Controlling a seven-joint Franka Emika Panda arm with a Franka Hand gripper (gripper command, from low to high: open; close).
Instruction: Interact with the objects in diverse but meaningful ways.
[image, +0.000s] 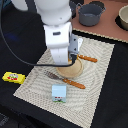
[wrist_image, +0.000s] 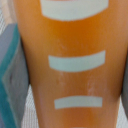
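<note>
An orange rectangular block (wrist_image: 75, 37) with white stripes fills the wrist view, and dark finger edges press against both of its sides. My gripper (image: 71, 59) is low over a round tan plate (image: 75, 70) on the woven placemat (image: 95, 85), shut on the block. Only a sliver of the orange block (image: 69, 62) shows under the hand in the exterior view. A flat yellow packet (image: 13, 77) lies off the mat at the exterior view's left. A light-blue and white carton (image: 59, 93) stands on the mat near its front. The white shaker is out of view.
An orange-handled fork (image: 65, 80) lies in front of the plate and a knife (image: 87, 58) lies to its right. A grey pot (image: 90, 14) and another vessel (image: 123, 18) stand at the back right. My arm hides the mat's back left.
</note>
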